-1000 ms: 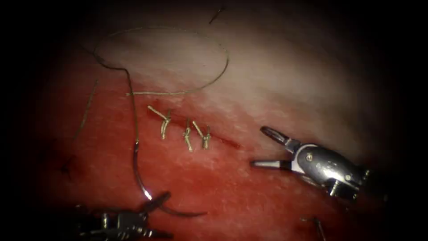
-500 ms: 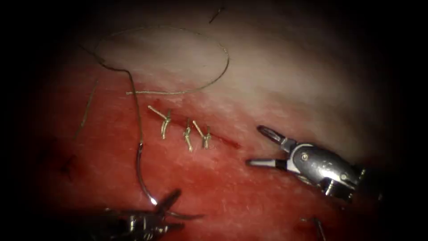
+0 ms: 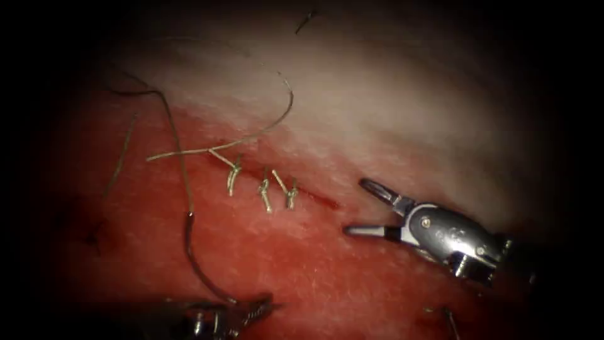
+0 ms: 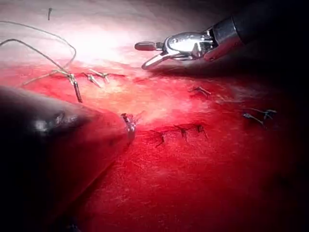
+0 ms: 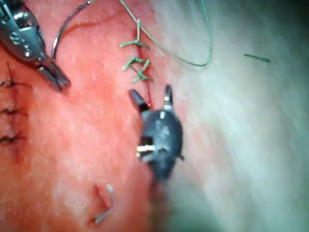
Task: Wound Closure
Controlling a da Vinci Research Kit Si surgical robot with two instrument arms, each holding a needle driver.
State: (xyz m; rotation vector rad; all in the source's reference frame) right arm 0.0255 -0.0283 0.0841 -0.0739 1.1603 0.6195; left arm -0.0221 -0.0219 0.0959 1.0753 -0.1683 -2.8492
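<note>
Since the earlier endoscope frames the left tool (image 3: 251, 308) has drawn down and toward the near edge, carrying the needle (image 3: 200, 264) with it; the wide loop of thread (image 3: 280, 116) on the pale tissue (image 3: 390, 107) has shrunk and its free run has slid closer to the stitches; the right tool (image 3: 368, 208) has barely shifted.

The left tool's jaws are pressed together on the needle near its pointed end, and the curve rises from them to the swaged end, where the thread joins; the needle lies free above the surface, on the left of the cut (image 3: 314, 196), not in the tissue. The right tool's jaws are spread wide and grip nothing; they hover just beside the right end of the cut, past the three tied stitches (image 3: 264, 189) (their short cut ends stand up from the knots).

The risk, as a judgement: the trailing thread crosses close to the first stitch, so more pull could snag it on a knot tail or drag it hard across the wound edge; the hold so near the needle's end looks shallow, and the needle may swivel or slip in the jaws; red fluid (image 3: 302, 264) on the tissue could hide the thread.
</note>
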